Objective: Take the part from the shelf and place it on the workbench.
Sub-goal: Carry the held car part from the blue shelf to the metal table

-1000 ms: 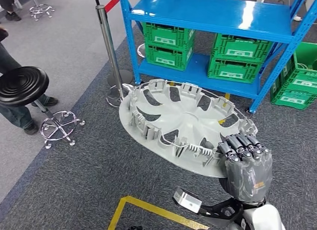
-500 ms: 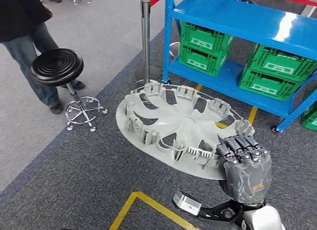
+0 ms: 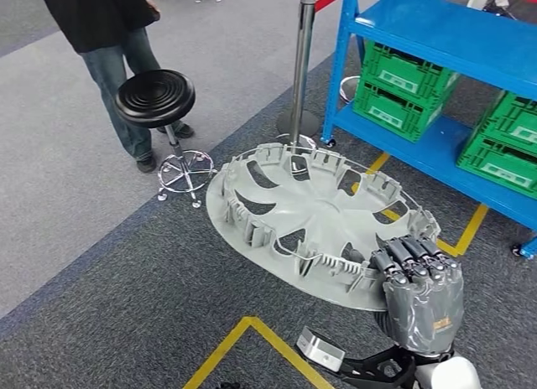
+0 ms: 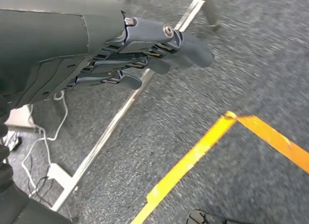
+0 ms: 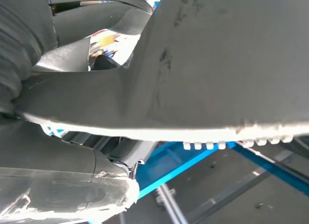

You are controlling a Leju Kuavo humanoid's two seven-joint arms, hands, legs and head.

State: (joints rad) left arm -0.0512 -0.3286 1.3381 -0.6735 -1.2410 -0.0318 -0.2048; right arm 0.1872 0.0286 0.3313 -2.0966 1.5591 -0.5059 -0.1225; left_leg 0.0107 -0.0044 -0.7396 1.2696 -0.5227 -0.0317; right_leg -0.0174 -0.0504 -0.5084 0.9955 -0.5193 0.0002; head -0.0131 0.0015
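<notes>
Holding grey wheel cover (image 3: 316,221) by its near rim in right hand (image 3: 421,293), fingers (image 3: 405,253) curled over the edge and pinching it; disc roughly level, inner ribbed side up, out over dark carpet. Underside of the cover across the right wrist view (image 5: 218,64), blue shelf beam behind it. Left hand (image 4: 109,50) hanging low over the carpet and a yellow floor line (image 4: 204,151), fingers (image 4: 160,64) extended, lying close together, holding nothing. Against the two earlier head frames the whole scene has slid: blue shelf (image 3: 456,37) with green crates (image 3: 402,87) now pushed to the right edge, black stool (image 3: 155,97), stanchion post (image 3: 303,62) and a person in jeans (image 3: 117,66) swung toward centre, so camera turning away from the shelf, not things moving. Cover and right hand unchanged in the frame, grasp steady. Likely meaning: pick done, carry and turn under way, workbench not reached, placing yet to come
</notes>
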